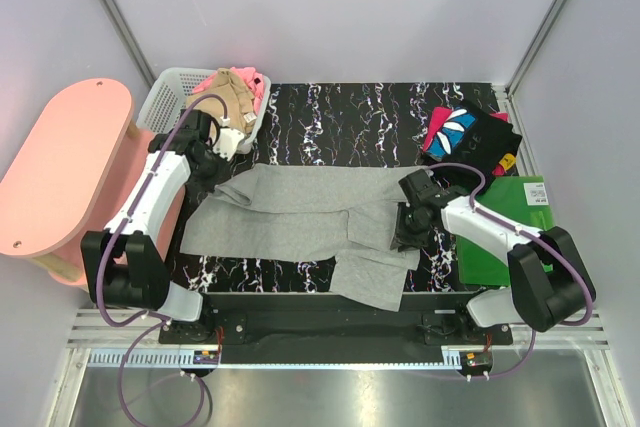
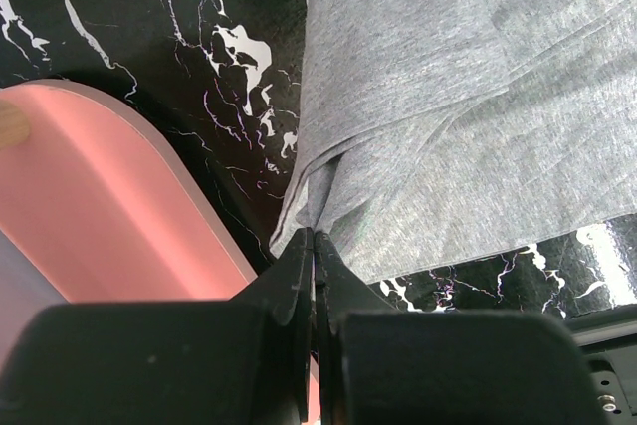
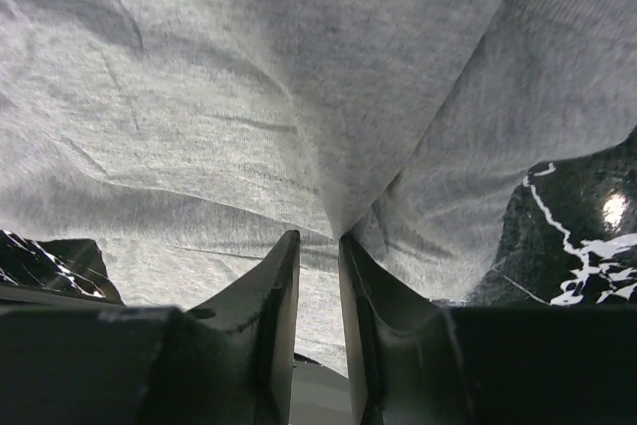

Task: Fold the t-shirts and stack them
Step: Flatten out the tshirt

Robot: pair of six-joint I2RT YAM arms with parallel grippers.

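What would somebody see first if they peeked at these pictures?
A big grey t-shirt lies spread across the middle of the black marbled table, with the left gripper pinching one side in its jaws and the right gripper partly open at the opposite side. A pink bench glows at the left, a bright printed black t-shirt at the back right.

Pale lilac walls (image 1: 330,7) edged by slanting metal posts (image 1: 112,7) enclose a black, white-veined tabletop (image 1: 340,112), with a pink oval side table (image 1: 60,167) at its left and a shiny grey surface (image 1: 330,397) catching glare in front.
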